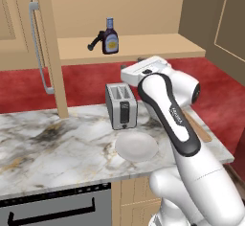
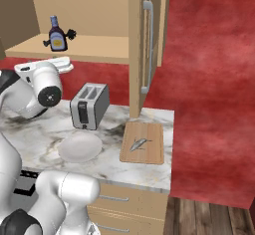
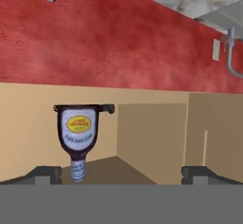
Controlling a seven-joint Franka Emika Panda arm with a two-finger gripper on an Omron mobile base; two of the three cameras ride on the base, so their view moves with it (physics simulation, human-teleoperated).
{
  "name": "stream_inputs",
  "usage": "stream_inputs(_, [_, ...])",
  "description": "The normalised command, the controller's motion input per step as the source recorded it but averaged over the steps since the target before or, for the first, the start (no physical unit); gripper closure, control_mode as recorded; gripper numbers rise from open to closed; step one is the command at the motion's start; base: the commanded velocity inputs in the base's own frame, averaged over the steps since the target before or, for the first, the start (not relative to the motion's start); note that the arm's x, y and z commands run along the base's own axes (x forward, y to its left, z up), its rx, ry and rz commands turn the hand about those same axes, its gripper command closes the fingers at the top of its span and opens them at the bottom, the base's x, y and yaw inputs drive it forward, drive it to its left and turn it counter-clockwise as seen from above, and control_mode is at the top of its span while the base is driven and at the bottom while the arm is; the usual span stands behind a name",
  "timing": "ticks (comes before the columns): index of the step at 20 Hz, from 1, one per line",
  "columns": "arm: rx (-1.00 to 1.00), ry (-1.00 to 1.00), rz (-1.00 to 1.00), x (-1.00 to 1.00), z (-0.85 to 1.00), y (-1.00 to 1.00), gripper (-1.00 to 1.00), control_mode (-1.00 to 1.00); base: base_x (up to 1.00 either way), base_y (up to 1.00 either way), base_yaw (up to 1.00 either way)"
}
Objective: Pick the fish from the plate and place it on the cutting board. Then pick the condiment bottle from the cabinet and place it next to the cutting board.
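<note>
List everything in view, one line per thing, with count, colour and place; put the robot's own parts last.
condiment bottle: one, dark with blue cap, upright on the cabinet shelf
black tool: one, beside the bottle on the shelf
cabinet: one, light tan, above the counter
toaster: one, silver, on the counter
plate: one, white, in front of the toaster
cutting board: one, light brown, at the counter's end
fish: one, silvery grey, lying on the board
gripper: one, jaws open, facing the shelf

My own arm [image 1: 168,110] hides most of the cutting board [image 1: 198,129] in the left base view. The small black tool [image 3: 107,108] behind the condiment bottle [image 3: 77,135], ahead of my jaws, is too small to tell what it is.
</note>
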Motion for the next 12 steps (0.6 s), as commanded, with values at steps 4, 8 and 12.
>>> stream_inputs(4, [0.0, 0.03, -0.03, 0.0, 0.2, 0.0, -1.0, -1.0, 0.0, 0.0, 0.0])
stream_inputs(8, [0.0, 0.03, -0.03, 0.0, 0.21, 0.0, -1.0, -1.0, 0.0, 0.0, 0.0])
stream_inputs(12, [0.0, 0.04, -0.03, 0.0, 0.23, 0.0, -1.0, -1.0, 0.0, 0.0, 0.0])
